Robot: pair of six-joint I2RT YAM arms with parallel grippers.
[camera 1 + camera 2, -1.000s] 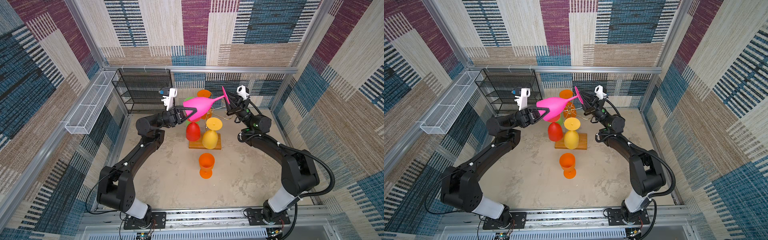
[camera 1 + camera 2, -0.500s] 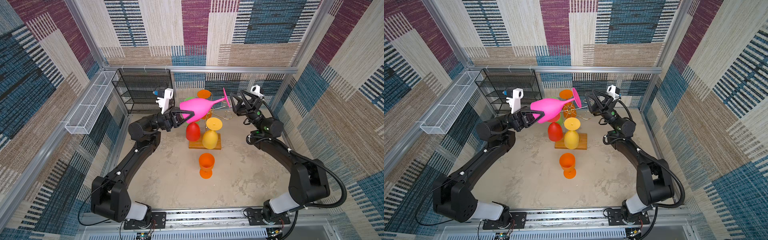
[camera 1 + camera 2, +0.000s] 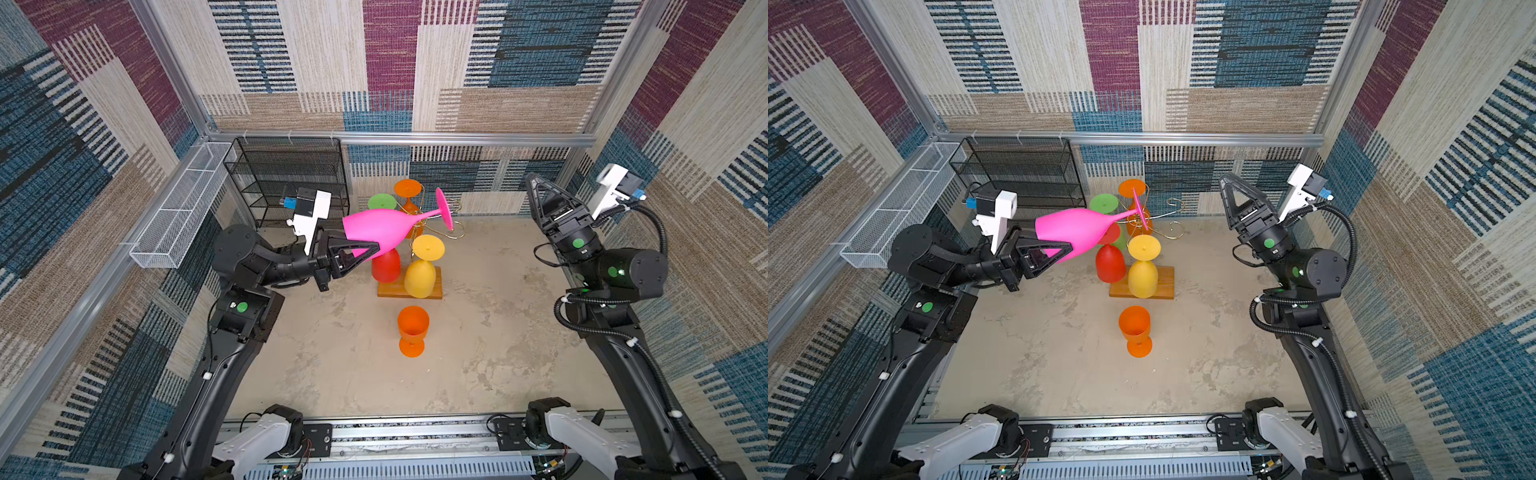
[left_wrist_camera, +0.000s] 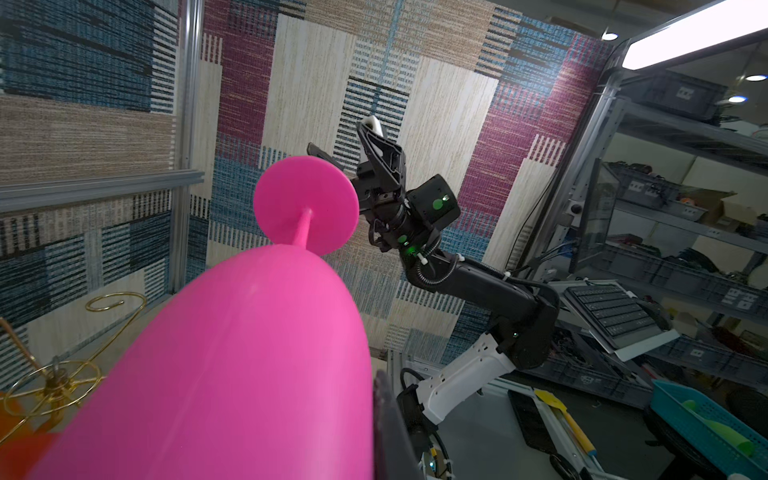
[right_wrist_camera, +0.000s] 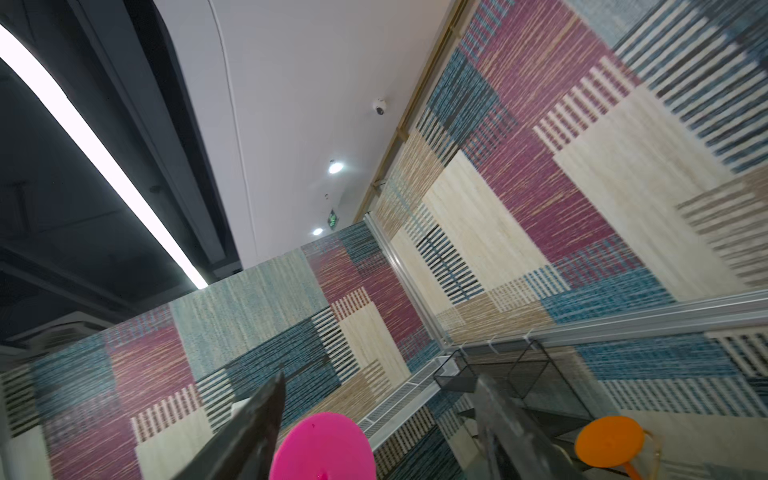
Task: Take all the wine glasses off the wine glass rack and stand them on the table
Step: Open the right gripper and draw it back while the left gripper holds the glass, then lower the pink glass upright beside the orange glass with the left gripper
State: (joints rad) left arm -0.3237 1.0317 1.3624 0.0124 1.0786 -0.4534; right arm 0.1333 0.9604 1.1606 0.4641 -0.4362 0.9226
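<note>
The pink wine glass (image 3: 382, 230) (image 3: 1075, 230) lies nearly level in the air, bowl to the left and foot to the right. My left gripper (image 3: 370, 243) (image 3: 1065, 245) is shut on its bowl, which fills the left wrist view (image 4: 232, 365). The wine glass rack (image 3: 436, 286) (image 3: 1165, 282), gold wire on a wooden base, stands just right of the glass; its gold arms (image 4: 54, 374) sit apart from the foot. My right gripper (image 3: 534, 187) (image 3: 1229, 187) (image 5: 378, 384) hangs open and empty far to the right, tilted up toward the back wall.
Red (image 3: 385, 266), yellow (image 3: 420, 278), green (image 3: 381, 202) and orange (image 3: 408, 188) glasses hang on the rack. Another orange glass (image 3: 412, 328) stands on the floor in front. A black mesh shelf (image 3: 291, 178) and a white wire basket (image 3: 178, 208) line the back left.
My right gripper has let go of the pink glass's foot, opened, and drawn back to the right. The left gripper has carried the glass a little to the left.
</note>
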